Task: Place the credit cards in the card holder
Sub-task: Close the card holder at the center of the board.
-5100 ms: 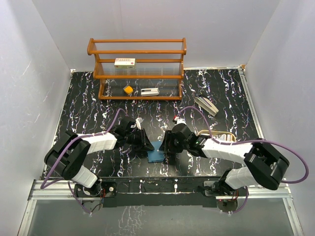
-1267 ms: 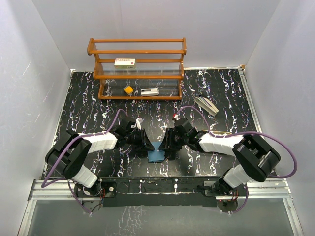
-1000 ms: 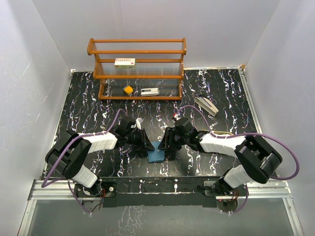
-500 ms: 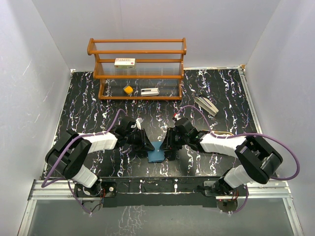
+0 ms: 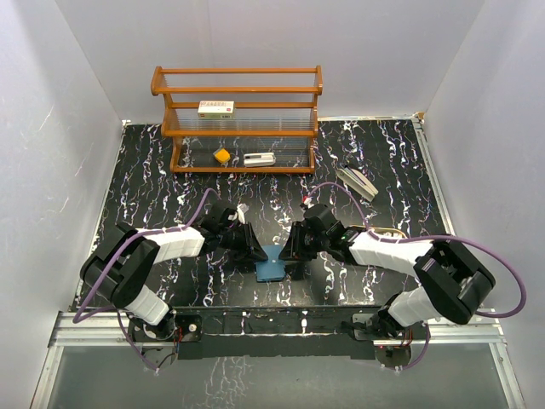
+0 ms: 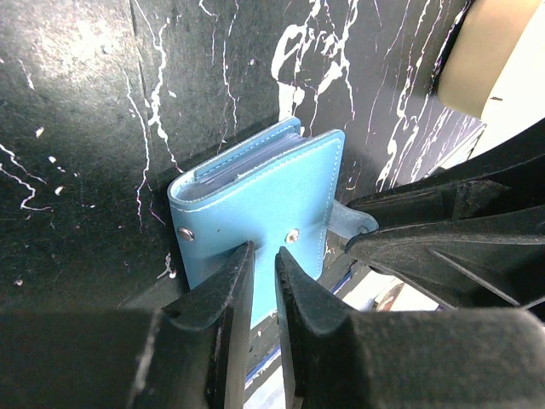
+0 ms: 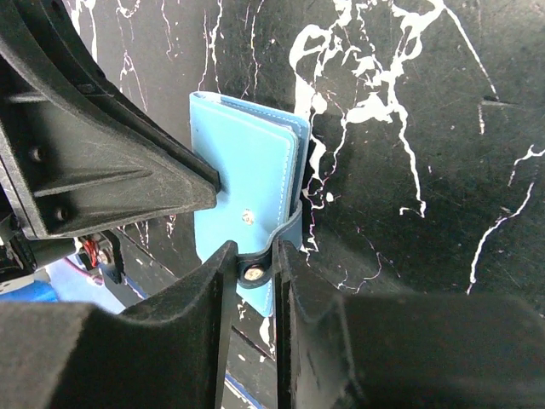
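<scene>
Your card holder (image 5: pixel 272 267) lies closed on the black marbled table (image 5: pixel 145 179). It is well in front of the wooden rack (image 5: pixel 238 89), roughly in line with the rack's right half. Your 2 grippers meet at it from opposite sides.

The left gripper (image 6: pixel 264 260) has its fingers drawn narrow. A strip of the blue cover shows in the slim gap between them, so they are over the holder's cover, not pinching it.

The right gripper (image 7: pixel 254 256) is just as narrow. The clasp tab (image 7: pixel 252 271) sits between its fingers, but the gripper has not yet closed on it. The tab's snap sits just beside the stud on the cover, not on it.

Pale layers show along the holder's open side in the left wrist view. You cannot tell from here whether they are sleeves or cards.

A small fan of pale grey credit cards (image 5: pixel 358 181) lies in front of the rack's right end and a little further right, well apart from the holder.

A white box (image 5: pixel 215 108) with red marks stands on the rack's middle shelf.
</scene>
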`<state>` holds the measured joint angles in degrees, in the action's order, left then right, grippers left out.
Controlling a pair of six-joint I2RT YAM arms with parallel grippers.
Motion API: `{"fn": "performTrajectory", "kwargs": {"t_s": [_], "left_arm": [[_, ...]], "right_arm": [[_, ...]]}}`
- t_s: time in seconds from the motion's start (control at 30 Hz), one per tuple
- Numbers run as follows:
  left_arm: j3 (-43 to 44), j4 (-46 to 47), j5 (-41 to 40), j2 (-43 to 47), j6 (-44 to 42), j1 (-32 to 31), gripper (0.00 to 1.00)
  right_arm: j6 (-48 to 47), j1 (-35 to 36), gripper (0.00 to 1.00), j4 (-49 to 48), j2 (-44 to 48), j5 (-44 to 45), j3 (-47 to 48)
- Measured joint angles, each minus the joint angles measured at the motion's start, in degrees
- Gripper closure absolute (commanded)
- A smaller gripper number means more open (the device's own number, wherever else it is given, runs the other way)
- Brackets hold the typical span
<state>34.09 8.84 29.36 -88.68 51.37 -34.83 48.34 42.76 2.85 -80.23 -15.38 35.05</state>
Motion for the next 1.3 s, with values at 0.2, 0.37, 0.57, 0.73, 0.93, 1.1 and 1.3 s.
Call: {"fn": "performTrajectory", "kwargs": {"t_s": [0.2, 0.37, 0.57, 0.73, 0.93, 1.1, 1.3], "left_arm": [[0.00, 0.00, 0.00, 0.00, 0.04, 0.00, 0.83], [-0.02, 0.09, 0.02, 0.00, 0.09, 0.00, 0.83], [-0.76, 1.46, 0.13, 0.11, 1.07, 0.00, 0.83], [-1.53, 2.64, 0.09, 0.37, 1.84, 0.00, 0.83], [-1.64, 2.91, 0.09, 0.39, 2.23, 0.00, 0.83], [-2.05, 3.61, 0.07, 0.50, 2.60, 0.02, 0.83], [-2.23, 4.00, 0.09, 0.52, 2.71, 0.02, 0.83]], "right_arm": [[0.48, 0.70, 0.78, -0.52, -0.20, -0.50, 0.13], [0.94, 1.46, 0.75, -1.36, -2.12, -0.74, 0.90], [1.60, 2.14, 0.72, -3.41, -5.09, -1.75, 1.53], [1.97, 2.19, 0.74, -4.52, -5.44, -2.08, 1.55], [2.12, 2.23, 0.83, -4.44, -5.44, -1.16, 1.55], [2.23, 2.25, 0.83, -4.52, -5.68, -0.42, 1.53], [2.56, 2.23, 0.86, -4.63, -5.99, -0.22, 1.49]]}}
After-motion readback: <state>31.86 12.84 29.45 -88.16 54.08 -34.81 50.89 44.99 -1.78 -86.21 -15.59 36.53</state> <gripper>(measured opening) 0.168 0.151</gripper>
